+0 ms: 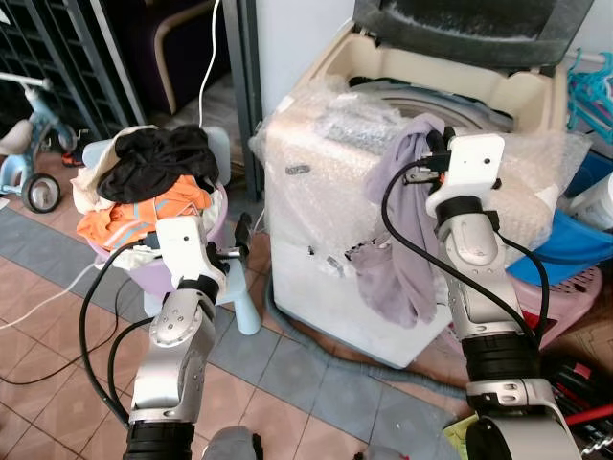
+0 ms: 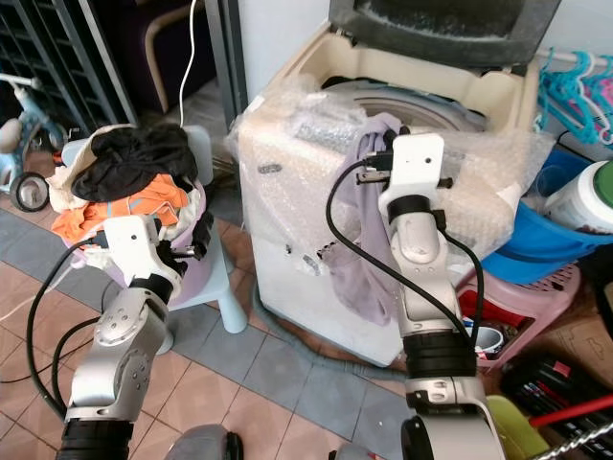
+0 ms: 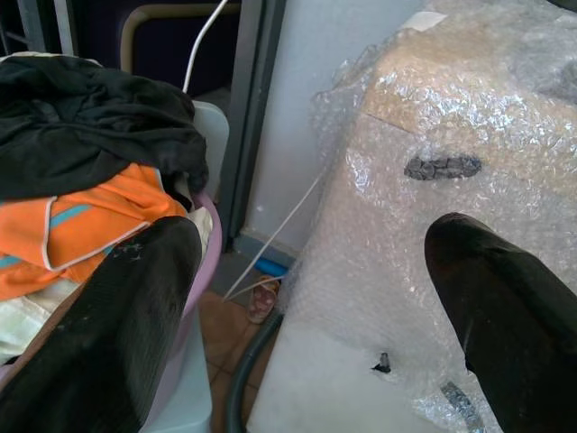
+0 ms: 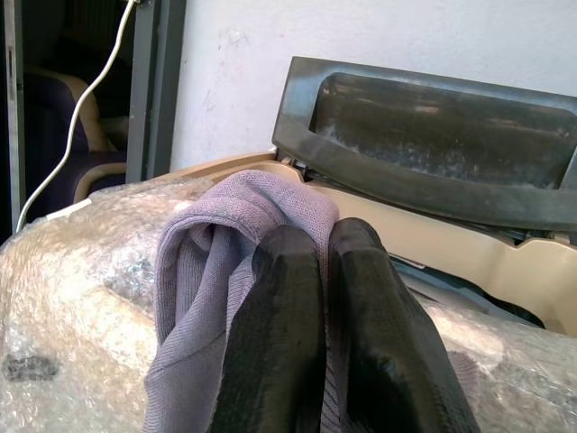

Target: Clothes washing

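Right now the right end effector (image 4: 326, 298) is clenched on a lilac garment (image 1: 397, 240), holding it at centre frame against the front rim of the bubble-wrapped washing machine (image 1: 316, 182), whose lid (image 1: 469, 29) stands open at the top. Lower left, the left end effector (image 3: 306, 316) is released, fingers spread, beside the pink laundry basket (image 1: 215, 216) heaped with clothes (image 1: 153, 177).

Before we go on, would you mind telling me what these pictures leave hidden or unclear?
- Inside of the washing machine: in both eye views the drum is hidden by bubble wrap, the lavender garment and the right end effector.
- Lower layers of the laundry basket: covered by the black garment and orange garment.
- Lavender garment's hem: cut off in the right wrist view.
- Left end effector, open: finger bases cut off in the left wrist view.
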Controlling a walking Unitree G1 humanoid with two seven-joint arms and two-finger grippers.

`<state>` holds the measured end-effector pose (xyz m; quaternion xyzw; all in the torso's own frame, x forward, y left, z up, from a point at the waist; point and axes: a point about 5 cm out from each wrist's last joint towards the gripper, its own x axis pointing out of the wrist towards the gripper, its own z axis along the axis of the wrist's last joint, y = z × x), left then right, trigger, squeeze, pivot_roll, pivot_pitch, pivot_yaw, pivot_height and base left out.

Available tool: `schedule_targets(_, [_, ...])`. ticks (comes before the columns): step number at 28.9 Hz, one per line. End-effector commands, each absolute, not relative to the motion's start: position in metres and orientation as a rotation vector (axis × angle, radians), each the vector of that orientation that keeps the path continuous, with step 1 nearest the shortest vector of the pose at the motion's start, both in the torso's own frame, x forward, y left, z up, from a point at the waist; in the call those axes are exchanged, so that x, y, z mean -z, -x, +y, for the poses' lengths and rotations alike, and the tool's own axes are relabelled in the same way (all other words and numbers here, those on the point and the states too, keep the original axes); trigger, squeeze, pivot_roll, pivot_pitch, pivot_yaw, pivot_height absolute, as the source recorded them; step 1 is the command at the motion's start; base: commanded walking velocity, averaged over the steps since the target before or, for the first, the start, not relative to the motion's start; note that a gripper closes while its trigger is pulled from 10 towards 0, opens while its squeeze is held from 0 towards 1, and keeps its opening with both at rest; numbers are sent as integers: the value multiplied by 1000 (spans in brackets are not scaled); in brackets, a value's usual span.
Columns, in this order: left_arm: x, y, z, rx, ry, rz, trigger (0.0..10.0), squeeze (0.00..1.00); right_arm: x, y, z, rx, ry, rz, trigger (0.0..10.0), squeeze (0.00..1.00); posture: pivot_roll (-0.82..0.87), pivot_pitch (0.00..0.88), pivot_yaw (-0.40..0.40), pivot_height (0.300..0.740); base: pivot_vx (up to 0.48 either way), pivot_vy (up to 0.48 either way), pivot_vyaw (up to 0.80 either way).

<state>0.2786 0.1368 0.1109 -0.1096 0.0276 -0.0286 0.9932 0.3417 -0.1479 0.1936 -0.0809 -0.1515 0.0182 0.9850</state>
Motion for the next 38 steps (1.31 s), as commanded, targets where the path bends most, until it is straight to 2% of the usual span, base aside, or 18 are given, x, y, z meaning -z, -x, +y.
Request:
schedule_targets(1, [-111, -279, 128, 81, 226, 67, 10000, 0, -199, -341, -160, 5, 170, -327, 10000, 0, 24, 66, -7, 740, 240, 416, 0])
schedule_targets(6, [-110, -278, 128, 89, 216, 73, 10000, 0, -199, -341, -160, 10, 173, -324, 10000, 0, 22, 65, -5, 740, 48, 419, -513])
schedule_targets(9, [-111, -279, 128, 68, 171, 47, 10000, 0, -199, -341, -159, 15, 174, -325, 10000, 0, 22, 64, -2, 740, 0, 0, -800])
schedule_targets(12, [-111, -278, 130, 21, 193, 25, 10000, 0, -197, -340, -159, 17, 173, -325, 10000, 0, 12, 60, 10, 740, 0, 0, -800])
schedule_targets(15, [-107, -275, 130, 53, 215, 59, 10000, 0, -198, -338, -158, 25, 168, -331, 10000, 0, -5, 50, 16, 740, 0, 0, -644])
schedule_targets(19, [-111, -277, 124, 121, 218, 34, 10000, 0, -199, -335, -157, 29, 166, -340, 10000, 0, 11, 26, 10, 740, 0, 0, 0])
schedule_targets(22, [-118, -281, 129, 100, 226, -1, 10000, 0, -198, -337, -155, 21, 160, -339, 10000, 0, 28, 27, 9, 740, 0, 0, 0])
schedule_targets(31, [-117, -279, 142, 99, 202, -2, 10000, 0, -215, -349, -150, -19, 210, -396, 10000, 0, 43, 43, 3, 740, 380, 0, 0])
schedule_targets(38, [-116, -278, 130, 124, 220, 0, 10000, 0, -221, -349, -151, -34, 225, -422, 10000, 0, 27, 39, 5, 740, 469, 0, 0])
